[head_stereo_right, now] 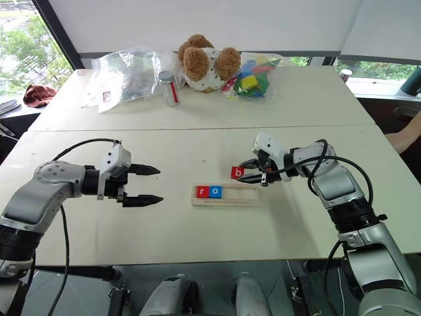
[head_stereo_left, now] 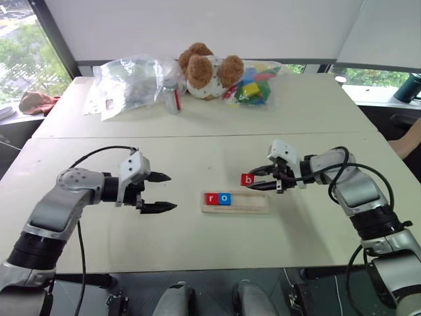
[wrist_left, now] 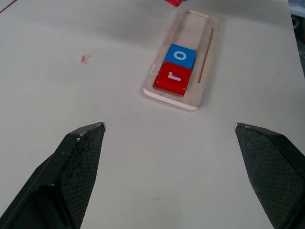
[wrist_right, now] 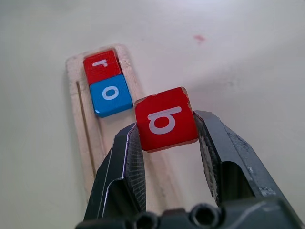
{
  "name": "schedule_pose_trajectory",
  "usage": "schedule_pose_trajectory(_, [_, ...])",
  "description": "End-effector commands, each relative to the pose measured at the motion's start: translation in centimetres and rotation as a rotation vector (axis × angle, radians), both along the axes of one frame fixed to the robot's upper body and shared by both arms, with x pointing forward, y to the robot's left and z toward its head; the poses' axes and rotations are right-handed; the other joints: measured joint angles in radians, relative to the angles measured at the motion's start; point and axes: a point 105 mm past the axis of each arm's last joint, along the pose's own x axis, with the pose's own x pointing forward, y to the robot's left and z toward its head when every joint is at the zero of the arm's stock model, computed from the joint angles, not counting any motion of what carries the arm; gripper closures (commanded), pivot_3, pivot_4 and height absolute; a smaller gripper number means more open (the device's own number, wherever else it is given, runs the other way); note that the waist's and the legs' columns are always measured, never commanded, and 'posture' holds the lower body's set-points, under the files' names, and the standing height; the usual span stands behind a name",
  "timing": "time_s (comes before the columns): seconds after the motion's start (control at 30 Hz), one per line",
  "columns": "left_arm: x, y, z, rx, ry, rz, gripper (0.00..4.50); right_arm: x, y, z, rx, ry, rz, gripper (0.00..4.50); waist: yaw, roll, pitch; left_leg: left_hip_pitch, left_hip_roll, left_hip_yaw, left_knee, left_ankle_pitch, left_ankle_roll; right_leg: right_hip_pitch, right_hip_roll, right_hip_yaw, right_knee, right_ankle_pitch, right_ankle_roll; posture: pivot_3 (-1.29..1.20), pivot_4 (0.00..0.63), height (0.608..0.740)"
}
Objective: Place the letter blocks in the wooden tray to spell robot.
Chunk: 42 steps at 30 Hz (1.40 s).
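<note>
Two tiles are in so far: the red r tile (head_stereo_left: 210,198) and the blue o tile (head_stereo_left: 225,198) sit side by side at the left end of the wooden tray (head_stereo_left: 256,208). Right gripper (head_stereo_left: 258,182) is clamped on the red b tile (head_stereo_left: 247,179), held above the tray's empty stretch. I'd lower it flat, snug against the o, letter upright. Left gripper (head_stereo_left: 166,192) hangs wide open, empty. Right wrist view shows the fingers pinching the tile's edges, which the head views don't resolve.

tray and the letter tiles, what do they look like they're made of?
Wooden tray: pale unfinished wood, probably plywood; matte, faint grain, lighter cut edge. Letter blocks, r, o, b: likely painted wood; opaque glossy colour, white printed letters, chipped pale corners on b.
</note>
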Motion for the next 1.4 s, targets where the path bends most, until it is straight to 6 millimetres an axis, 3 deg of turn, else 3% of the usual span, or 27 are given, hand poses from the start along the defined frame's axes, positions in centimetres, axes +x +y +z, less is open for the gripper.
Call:
schedule_pose_trajectory(0.03, [-0.4,-0.3,0.6,-0.011,-0.038,0.003,0.00,-0.3,1.0,0.8,-0.036,-0.003,0.066,3.36,0.000,0.000,0.000,0.000,0.000,0.000,0.000,0.000,0.000,0.000,0.000,0.000,0.000,0.000,0.000,0.00,0.150,0.740])
schedule_pose_trajectory(0.67, [-0.3,-1.2,0.2,-0.040,-0.045,0.016,0.00,-1.7,2.1,-1.3,-0.085,0.046,0.141,3.36,-0.014,0.000,0.000,0.000,0.000,-0.002,0.000,-0.001,0.002,0.000,0.001,-0.001,0.001,0.000,0.000,0.00,0.150,0.740])
schedule_pose_trajectory(1.4, [-0.1,-1.4,-0.3,-0.033,-0.056,0.030,0.00,-1.9,4.3,-1.9,-0.047,0.057,0.160,3.36,-0.016,0.000,0.000,0.000,0.001,-0.002,0.000,-0.001,0.001,0.000,0.001,-0.001,0.002,0.000,0.000,0.00,0.150,0.740])
